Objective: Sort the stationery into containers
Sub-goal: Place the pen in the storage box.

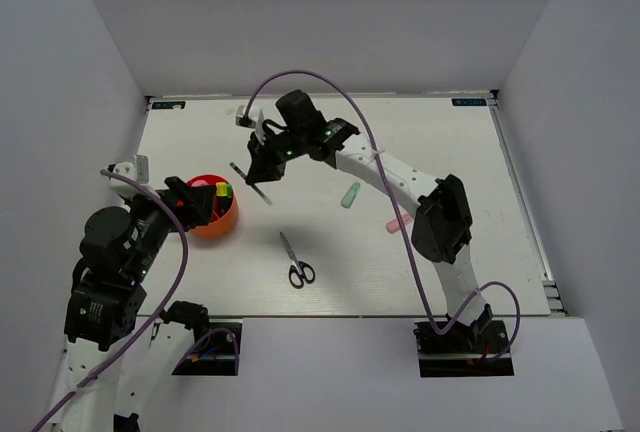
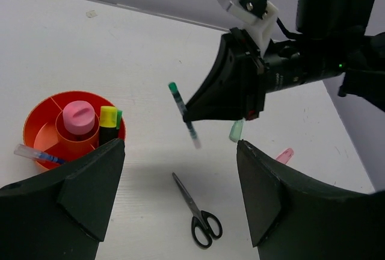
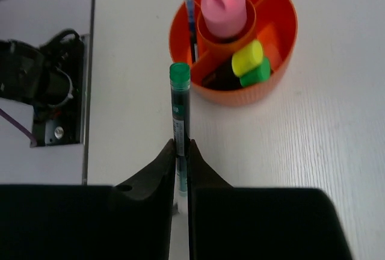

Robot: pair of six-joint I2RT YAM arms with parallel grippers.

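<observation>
The right pincer (image 3: pixel 180 147) is clamped on the barrel of a green-capped pen (image 3: pixel 179 100), held in the air with its cap pointing toward the red-orange cup (image 3: pixel 293 28), near it but not over it. The cup already holds a pink-topped highlighter (image 3: pixel 222 8), a yellow-capped marker (image 3: pixel 248 57), a green-capped marker (image 3: pixel 256 72) and a slim pen (image 3: pixel 191 28). Left lying on the desk (image 1: pixel 450 152) are the scissors (image 1: pixel 296 260), a pale green highlighter (image 1: pixel 350 195) and a pink highlighter (image 1: pixel 398 223), so I judge the sorting past halfway. The right arm reaches far across to the left. The left pincer (image 2: pixel 179 151) hangs wide open and empty just beside the cup, its arm held high.
</observation>
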